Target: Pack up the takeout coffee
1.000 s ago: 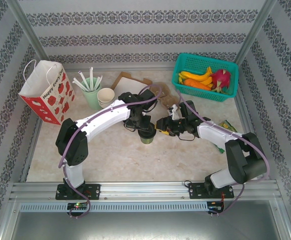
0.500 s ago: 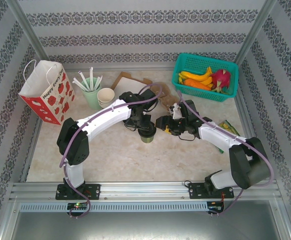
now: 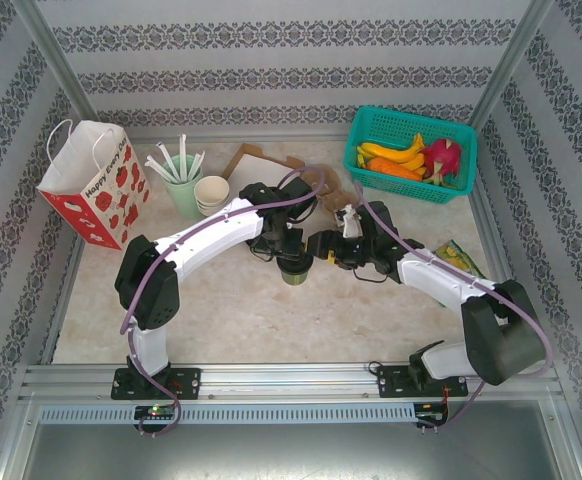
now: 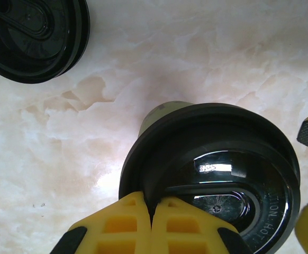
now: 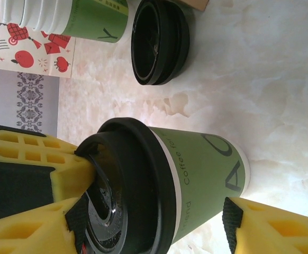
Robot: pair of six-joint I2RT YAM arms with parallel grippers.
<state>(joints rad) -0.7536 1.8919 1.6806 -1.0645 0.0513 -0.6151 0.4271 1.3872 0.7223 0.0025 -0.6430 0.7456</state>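
The takeout coffee (image 3: 293, 274) stands upright mid-table, a green paper cup (image 5: 207, 169) with a black lid (image 4: 217, 159) on it. My left gripper (image 4: 151, 209) reaches down from above and is shut on the lid's raised rim; its yellow finger (image 5: 43, 159) meets the rim from the left. In the top view it sits over the cup (image 3: 289, 252). My right gripper (image 5: 153, 217) is beside the cup, rolled on its side and open. One pad (image 5: 74, 217) is level with the lid, the other (image 5: 231, 217) is near the cup's base. It comes in from the right (image 3: 321, 246).
A black lid (image 5: 156, 42) lies just beyond the cup. Behind are nested cups (image 3: 211, 192), a mint cup of white sticks (image 3: 183, 180), a red-and-white paper bag (image 3: 96, 185), a brown carrier (image 3: 323, 190) and a teal fruit basket (image 3: 411, 111). Packets (image 3: 456, 255) lie at the right.
The right arm's forearm has swung outward to the right and its gripper has edged slightly away from me. The left arm and the cup have stayed put.
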